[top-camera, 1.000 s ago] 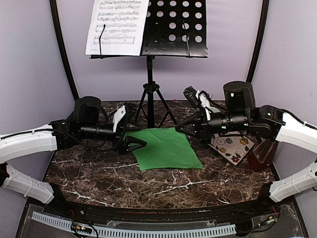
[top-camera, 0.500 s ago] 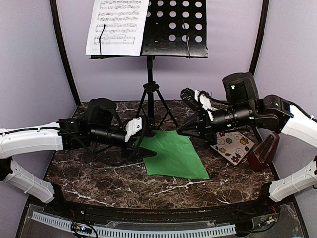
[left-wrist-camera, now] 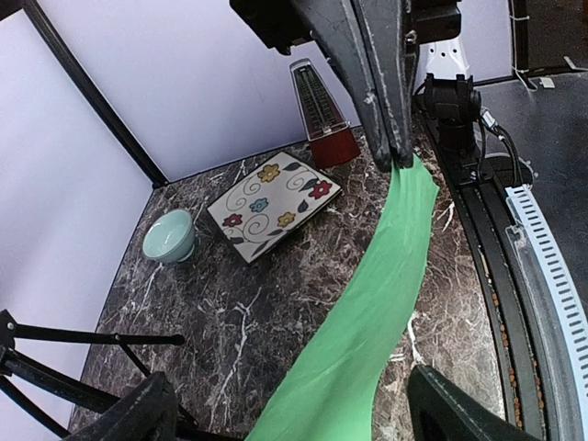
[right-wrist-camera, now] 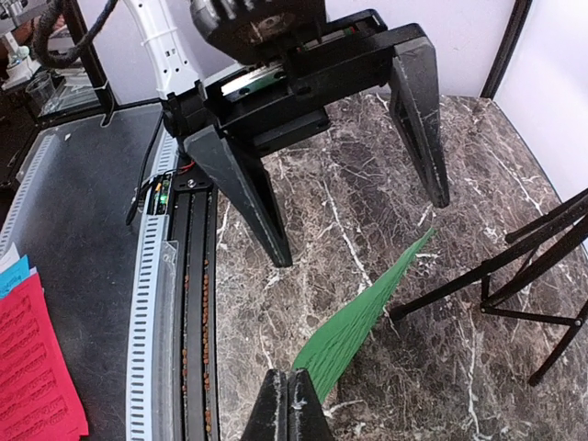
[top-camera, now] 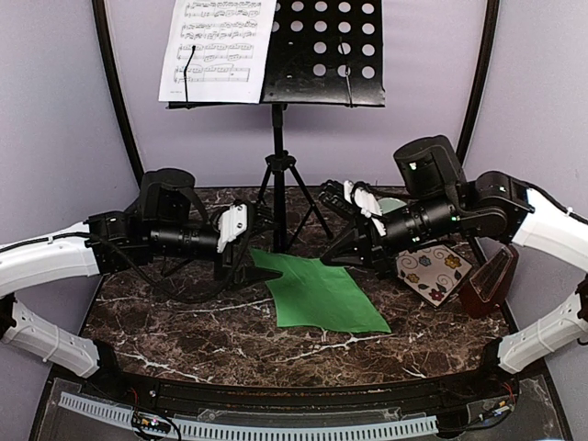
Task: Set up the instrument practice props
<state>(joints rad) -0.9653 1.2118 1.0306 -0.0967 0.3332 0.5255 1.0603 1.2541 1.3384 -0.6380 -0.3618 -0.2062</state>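
Note:
The black perforated music stand [top-camera: 322, 55] rises on its tripod at the back, with the white music sheet [top-camera: 216, 50] on its left half. The green sheet [top-camera: 322, 294] rests at mid-table, its right edge raised. My right gripper [top-camera: 338, 257] is shut on that edge, and the right wrist view shows the closed right gripper [right-wrist-camera: 289, 404] pinching the green sheet [right-wrist-camera: 354, 331]. My left gripper [top-camera: 246, 262] stands open at the sheet's left corner, and in its wrist view the green sheet [left-wrist-camera: 377, 294] passes between the wide jaws without touching them. The reddish-brown metronome [top-camera: 487, 280] stands at the far right.
A square floral plate [top-camera: 432, 271] lies beside the metronome, under my right arm. A small pale-green bowl [left-wrist-camera: 168, 237] sits behind the plate. The stand's tripod legs [right-wrist-camera: 514, 266] spread over the back of the marble table [top-camera: 184, 322]. Red paper [right-wrist-camera: 32, 367] lies off the table's near edge.
The left gripper advanced right toward the green sheet, then drew back left and opened wider. The right gripper moved toward the table's near side with the sheet's edge, and the sheet has shifted right.

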